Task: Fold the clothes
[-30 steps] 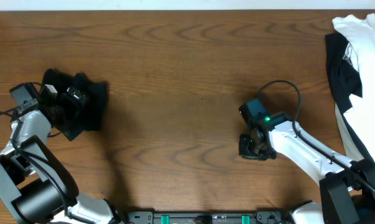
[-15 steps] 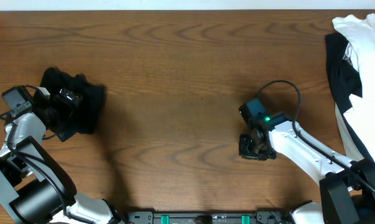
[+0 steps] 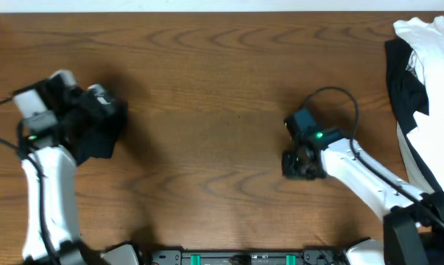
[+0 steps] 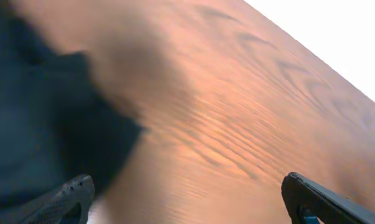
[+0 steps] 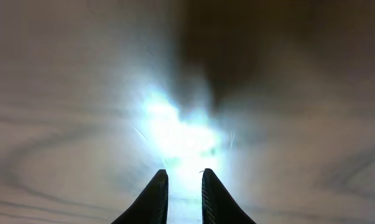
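A folded black garment lies on the wooden table at the far left. It fills the left side of the left wrist view. My left gripper hangs above the garment, open and empty, with its fingers wide apart. My right gripper points down at bare wood right of centre. Its fingers are nearly together with nothing between them. A pile of white and black clothes lies at the right edge.
The pile of clothes runs down the right edge next to my right arm. The table's far edge meets a white wall. A glare spot shows on the wood under the right gripper.
My left arm has risen off the black garment and swung up over it, gripper open. The garment stays on the table. My right gripper has barely shifted.
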